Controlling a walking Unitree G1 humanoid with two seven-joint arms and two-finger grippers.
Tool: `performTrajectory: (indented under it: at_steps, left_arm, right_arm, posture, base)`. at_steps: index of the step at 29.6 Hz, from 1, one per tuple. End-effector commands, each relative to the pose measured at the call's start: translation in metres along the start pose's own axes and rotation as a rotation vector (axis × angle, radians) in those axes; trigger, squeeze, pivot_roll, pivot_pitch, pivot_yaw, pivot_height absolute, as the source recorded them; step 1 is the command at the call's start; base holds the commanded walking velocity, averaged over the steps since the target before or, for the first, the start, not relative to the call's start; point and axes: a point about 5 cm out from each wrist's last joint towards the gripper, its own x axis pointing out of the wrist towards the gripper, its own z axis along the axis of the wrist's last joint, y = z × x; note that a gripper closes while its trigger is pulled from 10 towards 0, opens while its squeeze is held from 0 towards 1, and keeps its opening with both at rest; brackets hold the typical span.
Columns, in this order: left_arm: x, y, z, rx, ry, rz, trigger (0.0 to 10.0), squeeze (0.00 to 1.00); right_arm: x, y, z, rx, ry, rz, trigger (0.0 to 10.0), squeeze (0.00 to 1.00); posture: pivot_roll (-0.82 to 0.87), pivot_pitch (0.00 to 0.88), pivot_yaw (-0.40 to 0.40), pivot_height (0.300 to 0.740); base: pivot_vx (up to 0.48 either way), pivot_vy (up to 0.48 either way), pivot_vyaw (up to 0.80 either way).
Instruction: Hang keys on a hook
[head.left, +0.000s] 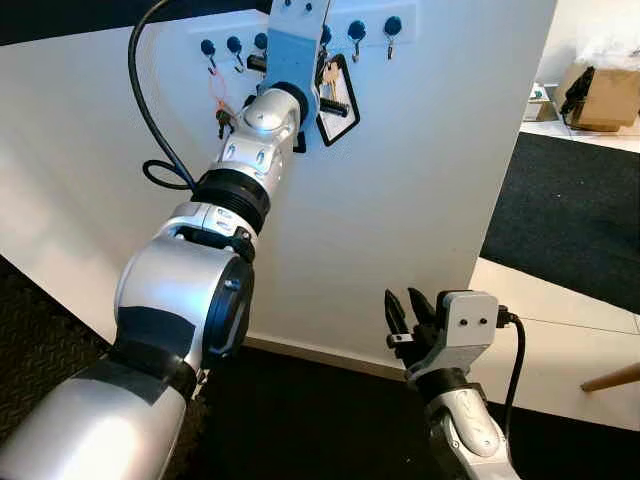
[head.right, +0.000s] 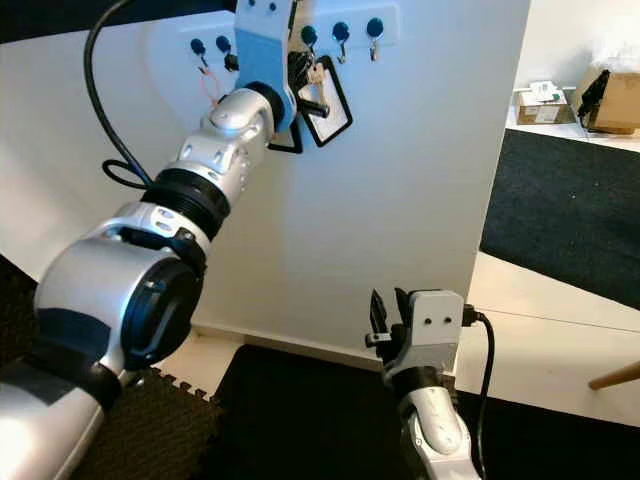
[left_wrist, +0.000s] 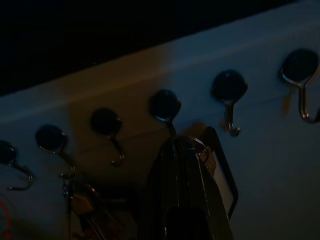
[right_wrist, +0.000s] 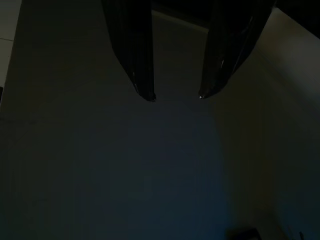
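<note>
Keys (head.left: 330, 72) with their black-framed tag (head.left: 338, 100) sit pinched in our left gripper (left_wrist: 187, 150), at six o'clock beneath a hook (left_wrist: 167, 107). Releasing before the ring catches could drop them. Our right gripper (right_wrist: 176, 96) hangs spread, empty.

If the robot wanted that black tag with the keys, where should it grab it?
Probably the lower edge of the black key tag. It is flat and hangs tilted against the white wall under the hook row, so fingers could pinch its frame from below, clear of the hooks. The left gripper is at the key ring, by the tag's upper end.
</note>
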Motion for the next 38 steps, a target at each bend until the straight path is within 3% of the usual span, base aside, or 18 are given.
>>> performTrajectory:
  at_steps: [1,6,7,11,16,18,21,23,24,26,28,29,33,38]
  left_arm:
    - [0.0,0.007,0.006,0.023,-0.021,0.007,10.0,0.0]
    - [-0.004,0.01,-0.008,0.029,-0.004,-0.073,10.0,0.0]
    - [-0.012,0.014,-0.026,-0.011,0.014,-0.142,10.0,0.0]
    - [-0.023,0.016,-0.042,-0.07,-0.004,-0.216,10.0,0.0]
    - [-0.073,0.005,-0.058,-0.167,-0.07,-0.301,10.0,0.0]
    - [-0.073,0.005,-0.058,-0.167,-0.07,-0.301,10.0,0.0]
    - [-0.1,0.001,-0.076,-0.173,-0.051,-0.263,10.0,0.0]
    - [-0.106,0.001,-0.08,-0.171,-0.045,-0.255,10.0,0.0]
    - [-0.126,-0.001,-0.1,-0.161,0.005,-0.238,10.0,0.0]
    - [-0.133,-0.002,-0.108,-0.158,0.027,-0.234,10.0,0.0]
    - [-0.155,-0.002,-0.132,-0.131,0.116,-0.22,10.0,0.0]
    - [-0.155,-0.002,-0.132,-0.131,0.116,-0.22,10.0,0.0]
    - [-0.186,-0.003,-0.156,-0.131,0.258,-0.184,10.0,0.0]
    - [-0.199,-0.001,-0.17,-0.156,0.302,-0.088,10.0,0.0]
  right_arm:
    - [-0.003,0.005,-0.001,0.007,0.01,0.008,10.0,0.0]
    - [-0.005,0.003,-0.003,0.002,0.018,-0.002,10.0,0.0]
    - [-0.008,-0.001,-0.007,-0.007,0.033,-0.011,10.0,0.0]
    - [-0.01,-0.004,-0.01,-0.012,0.044,-0.012,10.0,0.0]
    - [-0.004,-0.005,-0.013,-0.02,0.057,0.023,10.0,0.0]
    - [-0.004,-0.005,-0.013,-0.02,0.057,0.023,10.0,0.0]
    - [0.001,-0.002,-0.016,-0.018,0.066,0.063,10.0,0.0]
    - [0.002,-0.001,-0.017,-0.017,0.068,0.072,10.0,0.0]
    - [0.003,0.002,-0.02,-0.012,0.081,0.1,10.0,0.0]
    - [0.003,0.002,-0.022,-0.01,0.088,0.109,10.0,0.0]
    - [0.002,0.003,-0.028,-0.002,0.111,0.127,10.0,0.0]
    - [0.002,0.003,-0.028,-0.002,0.111,0.127,10.0,0.0]
    - [-0.004,0.001,-0.037,-0.007,0.153,0.147,10.0,0.0]
    - [-0.01,-0.001,-0.042,-0.044,0.172,0.162,10.0,0.0]
  posture:
    - [-0.05,0.253,0.251,0.74]
    - [-0.05,0.251,0.252,0.74]
    - [-0.04,0.244,0.243,0.74]
    - [-0.04,0.24,0.231,0.74]
    - [-0.02,0.23,0.19,0.74]
    - [-0.02,0.23,0.19,0.74]
    - [0.0,0.213,0.15,0.74]
    - [0.0,0.213,0.15,0.74]
    - [0.01,0.201,0.132,0.74]
    - [0.01,0.199,0.13,0.74]
    - [0.01,0.188,0.118,0.74]
    - [0.01,0.188,0.118,0.74]
    - [-0.01,0.175,0.105,0.74]
    - [-0.05,0.16,0.089,0.74]
  base:
    - [0.0,0.0,0.0]
    - [0.0,0.0,0.0]
    - [0.0,0.0,0.0]
    - [0.0,0.0,0.0]
    - [0.0,0.0,0.0]
    - [0.0,0.0,0.0]
    - [0.0,0.0,0.0]
    - [0.0,0.0,0.0]
    - [0.0,0.0,0.0]
    - [0.0,0.0,0.0]
    - [0.0,0.0,0.0]
    - [0.0,0.0,0.0]
    - [0.0,0.0,0.0]
    - [0.0,0.0,0.0]
